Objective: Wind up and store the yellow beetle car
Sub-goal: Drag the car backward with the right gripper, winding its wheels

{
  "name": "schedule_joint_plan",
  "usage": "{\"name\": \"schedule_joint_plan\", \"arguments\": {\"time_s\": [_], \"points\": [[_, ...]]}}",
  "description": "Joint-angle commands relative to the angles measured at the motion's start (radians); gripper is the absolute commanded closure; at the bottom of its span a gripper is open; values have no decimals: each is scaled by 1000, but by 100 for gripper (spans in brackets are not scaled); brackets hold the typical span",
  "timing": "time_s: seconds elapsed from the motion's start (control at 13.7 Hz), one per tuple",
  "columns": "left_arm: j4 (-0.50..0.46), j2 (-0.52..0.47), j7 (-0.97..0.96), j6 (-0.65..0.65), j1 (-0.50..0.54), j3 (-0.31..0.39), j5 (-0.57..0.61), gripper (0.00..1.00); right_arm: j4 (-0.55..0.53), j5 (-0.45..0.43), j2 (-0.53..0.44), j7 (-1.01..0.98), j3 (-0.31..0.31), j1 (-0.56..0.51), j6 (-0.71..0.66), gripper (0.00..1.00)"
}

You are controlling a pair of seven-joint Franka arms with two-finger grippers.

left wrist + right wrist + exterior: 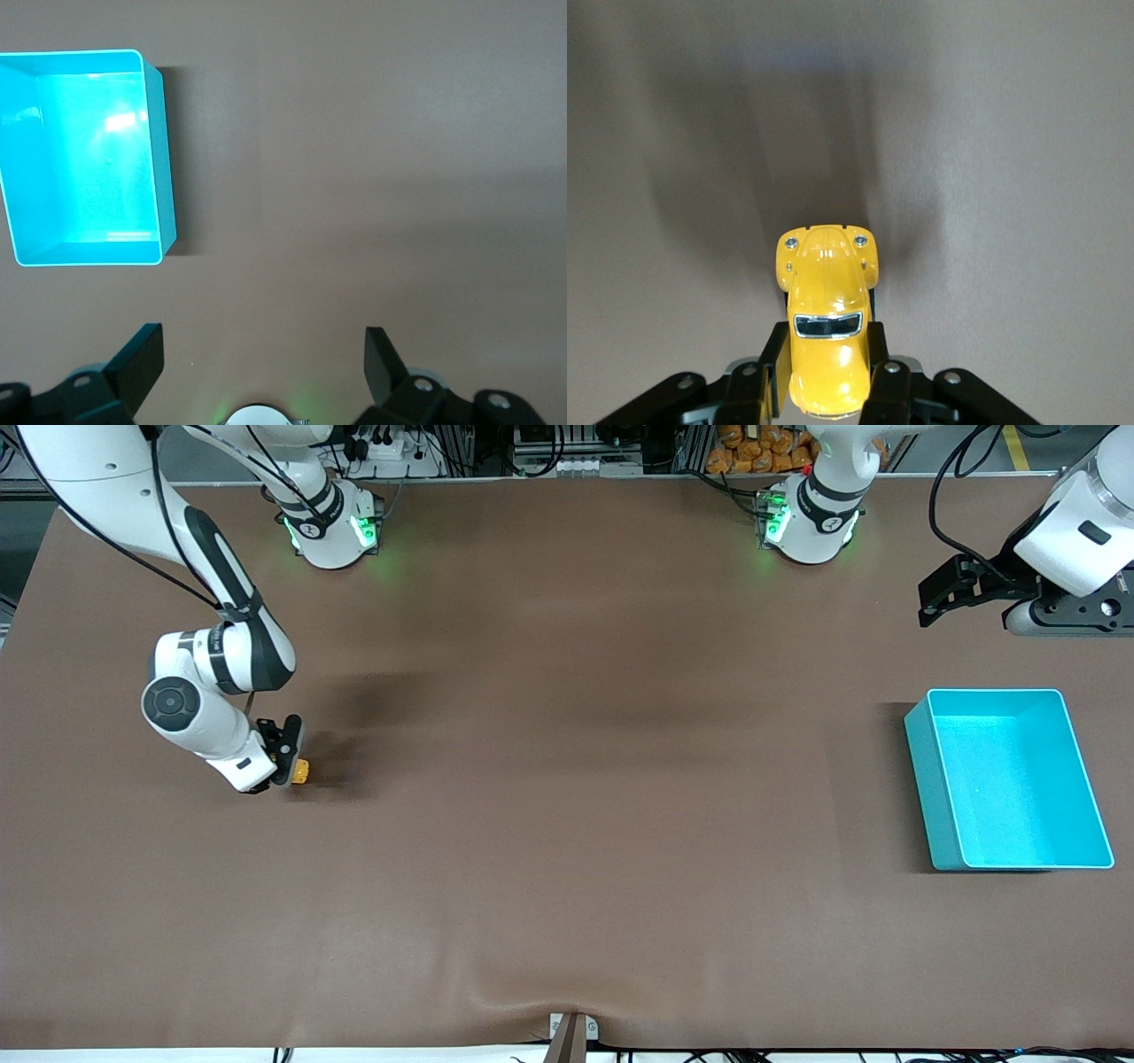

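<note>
Right end effector (297, 766): low over the table (567, 824) toward the right arm's end, its fingers (879, 376) closed on the flanks of the car.
Car (826, 310): yellow, beetle-shaped, gripped at the rear half of its body with its rounded hood and two small headlights pointing away from the wrist. In the front view it shows as a small yellow spot (301, 771) at the fingertips, with a dark shadow on the table just beside it; whether its wheels touch the surface cannot be told.
Left end effector (943, 593): in the air above the table at the left arm's end, waiting, fingers (142, 359) spread wide with nothing between them.
Bin (1085, 779): turquoise, rectangular, open-topped, standing on the table toward the left arm's end, nearer to the front camera than the left arm's base. It is well apart from the car.
Table: covered in a plain brown mat.
</note>
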Motion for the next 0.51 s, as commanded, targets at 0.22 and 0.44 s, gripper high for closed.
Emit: {"name": "schedule_joint_plan", "arguments": {"time_s": [0.22,0.44], "points": [[12,-1,0,-11,-4,-5,27,0,-4,0,57,-73,0,-87,46,84],[14,-1,1,-11,-2,-10,27,0,-6,0,57,-85,0,-121,46,84]]}}
